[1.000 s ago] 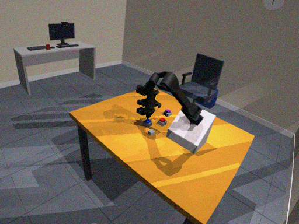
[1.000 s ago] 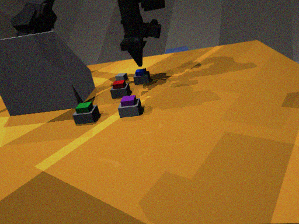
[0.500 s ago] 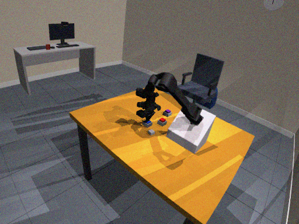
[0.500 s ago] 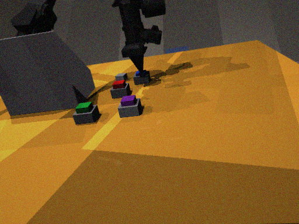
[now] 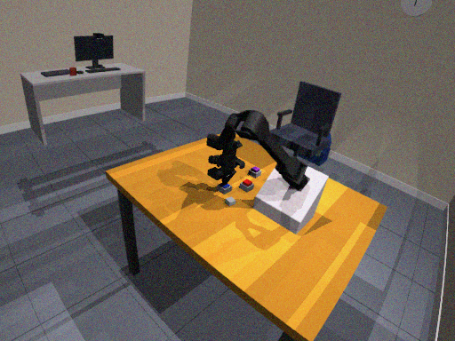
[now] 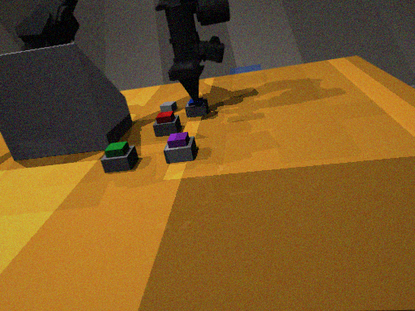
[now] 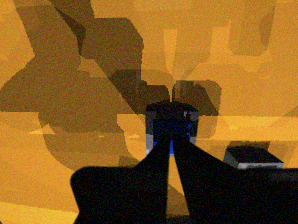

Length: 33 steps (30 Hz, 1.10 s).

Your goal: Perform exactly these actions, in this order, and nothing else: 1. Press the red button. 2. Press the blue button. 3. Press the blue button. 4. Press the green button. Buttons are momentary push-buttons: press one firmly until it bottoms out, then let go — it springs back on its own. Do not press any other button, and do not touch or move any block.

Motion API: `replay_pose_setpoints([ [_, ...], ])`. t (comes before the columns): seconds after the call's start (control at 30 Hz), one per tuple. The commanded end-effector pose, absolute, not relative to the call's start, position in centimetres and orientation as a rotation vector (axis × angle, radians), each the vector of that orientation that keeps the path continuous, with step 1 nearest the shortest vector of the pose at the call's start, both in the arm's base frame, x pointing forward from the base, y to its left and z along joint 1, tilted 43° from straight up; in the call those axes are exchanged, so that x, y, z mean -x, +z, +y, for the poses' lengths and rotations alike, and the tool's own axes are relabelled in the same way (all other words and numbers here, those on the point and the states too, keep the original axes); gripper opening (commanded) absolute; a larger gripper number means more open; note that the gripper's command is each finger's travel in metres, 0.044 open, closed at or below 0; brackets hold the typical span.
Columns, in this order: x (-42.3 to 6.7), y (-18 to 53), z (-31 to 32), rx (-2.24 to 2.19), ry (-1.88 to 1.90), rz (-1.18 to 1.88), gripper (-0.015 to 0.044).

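My gripper [image 5: 224,182] [image 6: 197,100] [image 7: 170,138] is shut and empty, pointing down with its tips on the blue button [image 5: 225,188] [image 6: 197,110] [image 7: 171,125]. The blue cap is partly hidden by the fingertips and sits low in its grey housing, seemingly pushed down. The red button [image 5: 247,184] [image 6: 166,124] stands beside it with its cap raised. The green button [image 6: 118,155] has its cap raised in the exterior view; it is hidden in the top view.
A purple button [image 5: 255,170] [image 6: 180,146] stands near the red one, cap raised. A small grey block [image 5: 229,202] [image 6: 168,106] lies near the blue and red buttons. The arm's pale base block [image 5: 277,209] [image 6: 61,101] stands beside the buttons on the orange table [image 5: 222,240].
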State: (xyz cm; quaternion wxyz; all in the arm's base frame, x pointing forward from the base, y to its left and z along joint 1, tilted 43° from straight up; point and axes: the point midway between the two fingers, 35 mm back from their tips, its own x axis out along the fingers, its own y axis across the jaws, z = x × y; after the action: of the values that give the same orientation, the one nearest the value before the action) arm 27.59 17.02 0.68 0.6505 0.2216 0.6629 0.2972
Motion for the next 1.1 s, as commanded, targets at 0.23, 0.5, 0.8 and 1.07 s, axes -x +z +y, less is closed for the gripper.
replay_pose_setpoints([
  [0.23, -27.8, 3.0, 14.7, -0.504, 0.667, 1.51, 0.002],
  [0.5, -27.8, 2.5, 15.2, -0.504, 0.667, 1.51, 0.002],
  [0.8, -27.7, 1.4, 16.2, -0.504, 0.667, 1.51, 0.002],
  [1.07, -27.6, 0.6, 17.0, -0.505, 0.668, 1.51, 0.002],
])
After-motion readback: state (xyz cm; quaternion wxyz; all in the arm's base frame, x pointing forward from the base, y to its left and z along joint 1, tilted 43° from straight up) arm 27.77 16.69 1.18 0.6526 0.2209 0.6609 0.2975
